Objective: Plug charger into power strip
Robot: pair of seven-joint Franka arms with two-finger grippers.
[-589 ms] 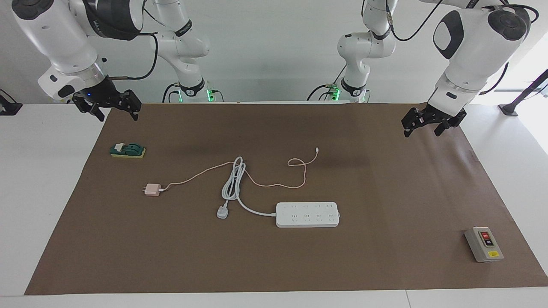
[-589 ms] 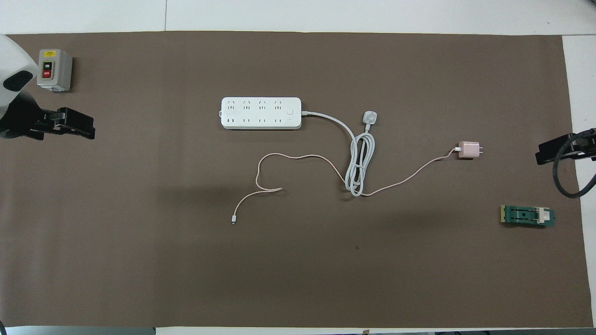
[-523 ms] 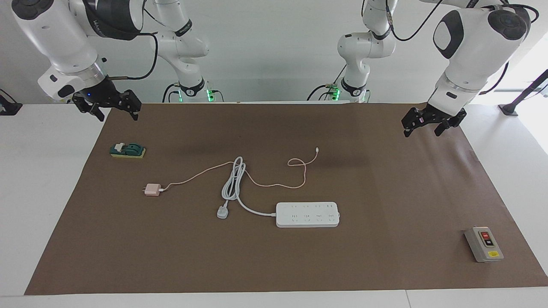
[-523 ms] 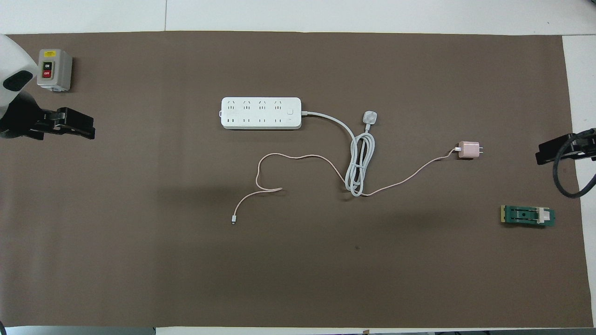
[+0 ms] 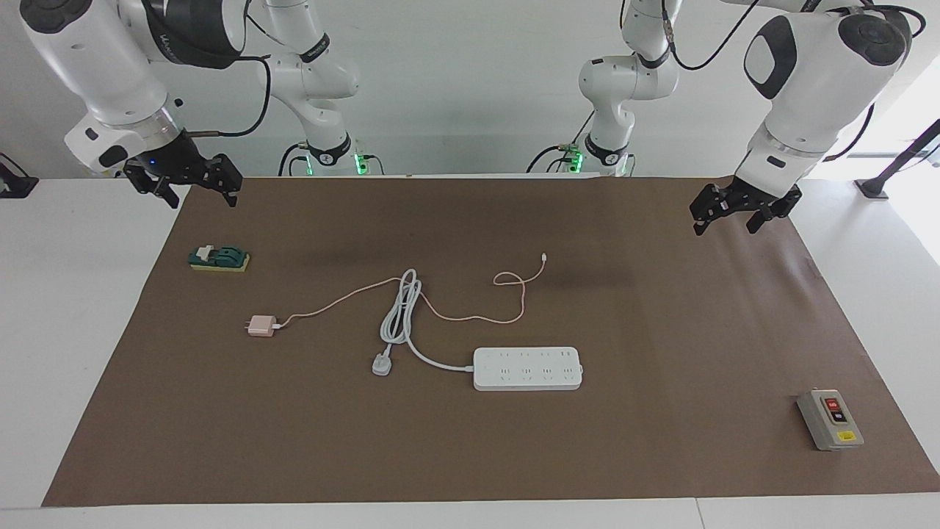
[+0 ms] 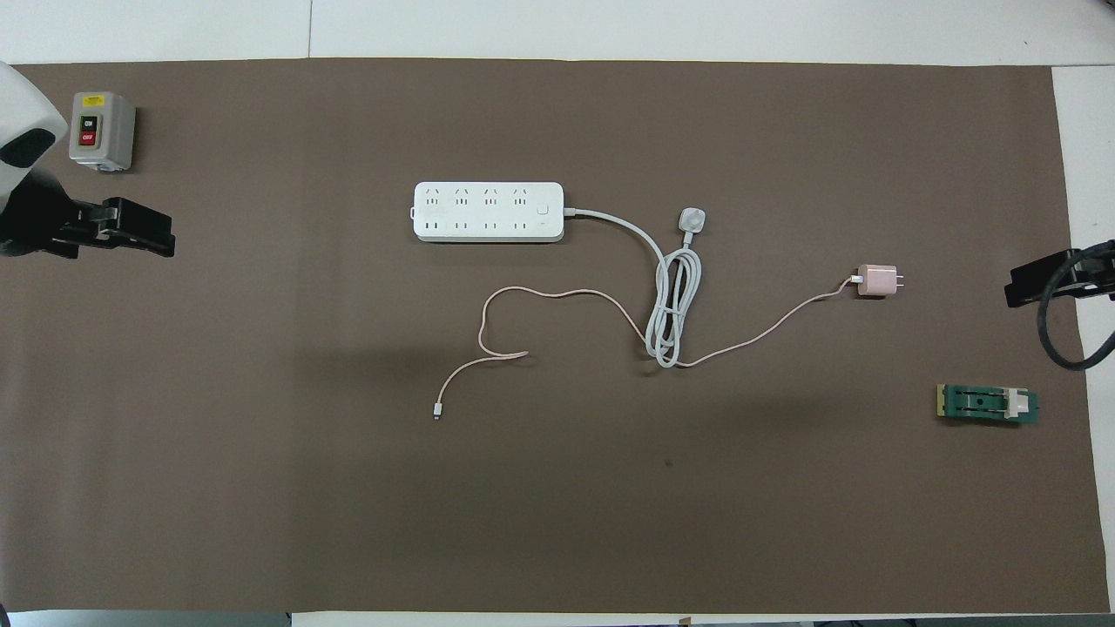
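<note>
The charger (image 5: 260, 325) lies unplugged on the desk (image 5: 661, 455), toward the right arm's end, its pink cable (image 5: 470, 317) trailing under the coiled cord (image 5: 400, 312) of the power strip (image 5: 527, 368). Both the right end effector (image 5: 192, 185) and the left end effector (image 5: 736, 209) hang spread and empty above the desk's ends. No step has begun; the next move appears to be grasping the charger.

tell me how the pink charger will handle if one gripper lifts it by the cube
The charger looks small and boxy, so probably light and rigid to pinch. Its thin pink cable lies in loose curves, crossing the power strip's coiled cord, so it will likely trail limply and may snag.
</note>
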